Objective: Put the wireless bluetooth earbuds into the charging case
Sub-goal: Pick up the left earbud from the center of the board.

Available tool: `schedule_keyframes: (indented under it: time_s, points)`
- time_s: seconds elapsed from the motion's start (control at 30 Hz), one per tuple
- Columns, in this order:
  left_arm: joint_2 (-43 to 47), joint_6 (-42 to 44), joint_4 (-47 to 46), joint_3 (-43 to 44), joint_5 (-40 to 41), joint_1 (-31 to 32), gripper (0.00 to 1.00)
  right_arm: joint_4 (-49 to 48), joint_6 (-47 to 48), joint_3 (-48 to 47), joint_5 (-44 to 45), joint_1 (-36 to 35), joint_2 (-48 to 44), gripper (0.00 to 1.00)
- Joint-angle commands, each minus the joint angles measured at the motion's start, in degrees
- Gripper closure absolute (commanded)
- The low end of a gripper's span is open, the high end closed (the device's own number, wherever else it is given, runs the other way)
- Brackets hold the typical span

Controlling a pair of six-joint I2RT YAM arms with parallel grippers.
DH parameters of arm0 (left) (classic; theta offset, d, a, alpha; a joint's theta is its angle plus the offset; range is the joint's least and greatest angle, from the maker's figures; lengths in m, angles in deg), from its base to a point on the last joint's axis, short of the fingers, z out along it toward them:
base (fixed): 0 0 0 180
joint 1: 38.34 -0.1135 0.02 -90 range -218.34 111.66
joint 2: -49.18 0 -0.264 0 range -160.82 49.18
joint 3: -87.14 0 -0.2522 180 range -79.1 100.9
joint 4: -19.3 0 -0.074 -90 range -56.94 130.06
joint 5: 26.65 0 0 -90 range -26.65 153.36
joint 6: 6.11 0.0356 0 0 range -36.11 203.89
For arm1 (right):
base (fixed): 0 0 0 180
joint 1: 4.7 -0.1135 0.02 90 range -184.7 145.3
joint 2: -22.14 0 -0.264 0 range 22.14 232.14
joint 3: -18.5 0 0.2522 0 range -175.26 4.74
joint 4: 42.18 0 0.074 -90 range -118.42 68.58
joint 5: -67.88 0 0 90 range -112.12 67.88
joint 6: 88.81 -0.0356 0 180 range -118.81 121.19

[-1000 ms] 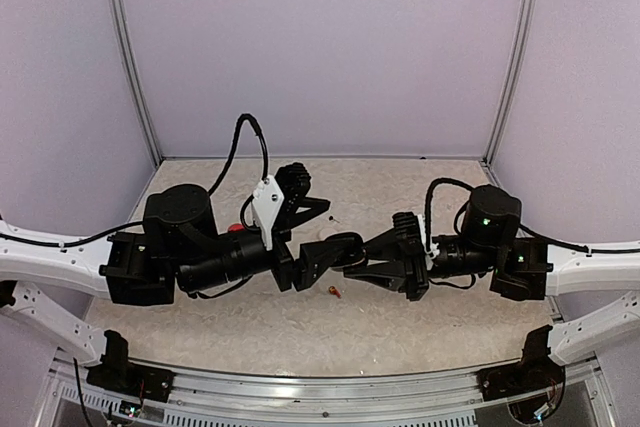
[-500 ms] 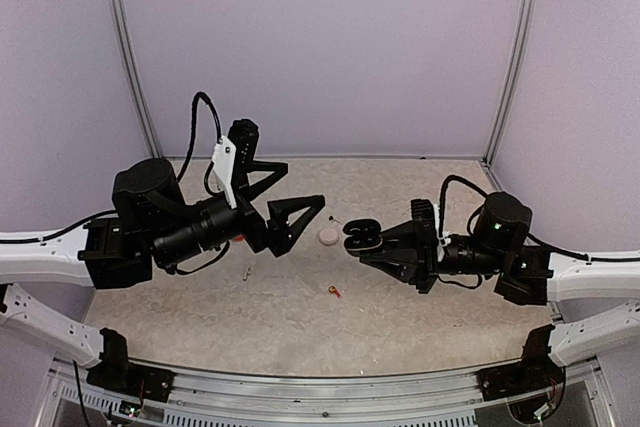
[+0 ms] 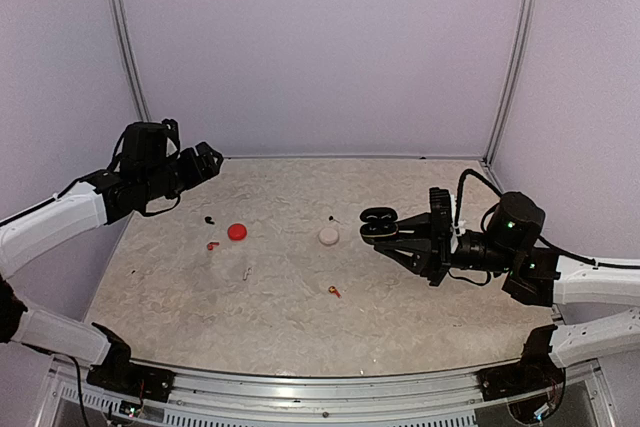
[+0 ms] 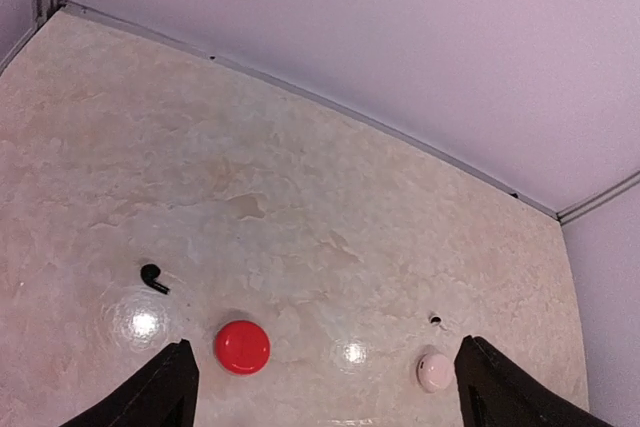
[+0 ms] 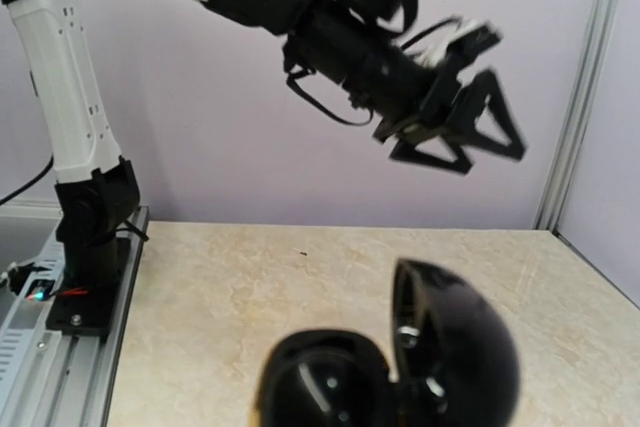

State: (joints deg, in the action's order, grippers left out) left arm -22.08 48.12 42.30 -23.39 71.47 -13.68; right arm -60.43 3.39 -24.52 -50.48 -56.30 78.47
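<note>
The left case (image 3: 237,232) lay toward the left edge, a first bud (image 3: 209,219) behind-left of it, a second bud (image 3: 212,245) just left. The middle case (image 3: 328,235) sat mid-table, the open case (image 3: 375,216) right of it in the right gripper (image 3: 386,232). A third bud (image 3: 246,272) and a fourth bud (image 3: 334,291) lay nearer the near edge.

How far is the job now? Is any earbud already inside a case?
Done: the black case is open. It is too blurred to tell whether a bud sits inside.
In hand: the right gripper holds that case. The left gripper is open and empty.
Left: the black bud, red bud, pale bud and orange bud lie loose. The red case and pale case look shut.
</note>
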Motion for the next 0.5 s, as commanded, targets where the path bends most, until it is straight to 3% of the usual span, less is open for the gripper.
schedule_keyframes:
  time_s: [0.0,0.23,0.47]
  points:
    - [-2.29,-8.41,5.71,-1.23,-2.2,-7.0,0.15,-0.95,-0.38,0.82,-0.47,0.67,-1.22,1.0]
    - [-10.37,-8.58,8.86,1.79,1.52,-10.78,0.21,-0.84,-0.09,1.0,-0.39,0.93,-1.69,1.0]
    - [-21.4,-6.81,7.9,5.9,1.43,-11.78,0.39,-1.02,0.0,1.19,0.04,1.18,-1.47,1.0]
